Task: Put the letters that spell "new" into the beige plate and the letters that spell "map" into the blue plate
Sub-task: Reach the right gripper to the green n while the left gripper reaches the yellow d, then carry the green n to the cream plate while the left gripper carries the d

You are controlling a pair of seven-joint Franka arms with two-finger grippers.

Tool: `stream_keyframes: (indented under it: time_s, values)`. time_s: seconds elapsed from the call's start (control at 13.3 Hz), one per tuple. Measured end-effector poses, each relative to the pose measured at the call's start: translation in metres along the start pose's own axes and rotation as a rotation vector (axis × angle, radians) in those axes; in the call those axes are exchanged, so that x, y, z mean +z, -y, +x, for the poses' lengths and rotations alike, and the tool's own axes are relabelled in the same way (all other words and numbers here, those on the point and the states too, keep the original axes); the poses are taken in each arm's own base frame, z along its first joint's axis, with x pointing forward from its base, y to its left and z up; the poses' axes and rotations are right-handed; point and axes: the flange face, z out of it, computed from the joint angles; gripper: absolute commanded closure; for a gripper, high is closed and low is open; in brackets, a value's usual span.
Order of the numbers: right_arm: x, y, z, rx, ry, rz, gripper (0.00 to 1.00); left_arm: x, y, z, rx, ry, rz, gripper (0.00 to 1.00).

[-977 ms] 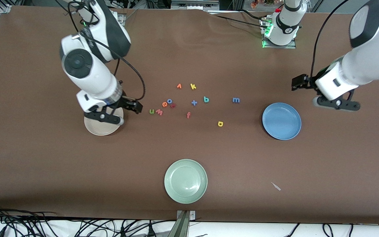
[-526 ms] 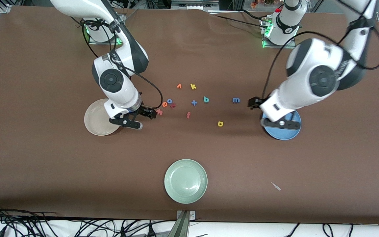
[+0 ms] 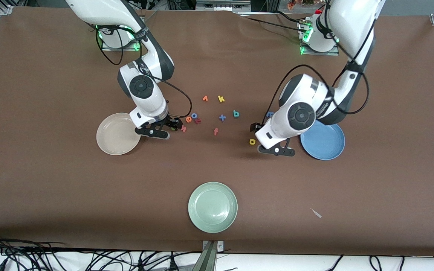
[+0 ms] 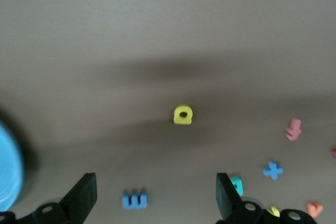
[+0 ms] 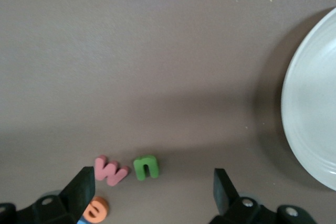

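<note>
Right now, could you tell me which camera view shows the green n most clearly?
The right wrist view shows it best: the green n lies whole and unobstructed on the table beside the pink w, between the open fingers of the right gripper. In the front view that gripper hides nearly all of it. The left wrist view does not show it.

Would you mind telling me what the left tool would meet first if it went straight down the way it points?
Probably bare table: the open left tool points downward, with the yellow a lying just ahead of its fingers, though depth is unclear.
</note>
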Motion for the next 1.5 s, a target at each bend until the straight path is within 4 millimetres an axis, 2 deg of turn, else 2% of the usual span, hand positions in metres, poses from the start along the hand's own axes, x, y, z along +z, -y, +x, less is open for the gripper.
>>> stream_keyframes:
  time_s: [0.38, 0.53, 0.68, 0.75, 0.83, 0.98, 1.5]
  values:
    - [0.021, 0.008, -0.015, -0.024, -0.002, 0.002, 0.0, 0.056, -0.015, 0.008, 0.021, -0.009, 0.0, 0.06]
    - [0.032, 0.008, -0.016, -0.038, -0.005, -0.007, 0.0, 0.076, -0.02, 0.009, 0.013, -0.01, 0.001, 0.15]
    - [0.037, 0.006, -0.017, -0.05, -0.007, -0.02, 0.01, 0.096, -0.028, 0.009, 0.012, -0.024, 0.012, 0.32]
    - [0.04, 0.004, -0.017, -0.057, -0.008, -0.028, 0.01, 0.102, -0.03, 0.009, 0.013, -0.029, 0.016, 0.34]
    - [0.042, 0.002, -0.018, -0.06, -0.007, -0.034, 0.01, 0.105, -0.03, 0.01, 0.015, -0.03, 0.02, 0.41]
    - [0.045, -0.001, -0.019, -0.062, -0.005, -0.042, 0.04, 0.105, -0.027, 0.011, 0.038, -0.045, 0.054, 0.41]
    - [0.055, -0.005, -0.026, -0.068, -0.016, -0.028, 0.04, 0.109, -0.028, 0.01, 0.052, -0.046, 0.072, 0.42]
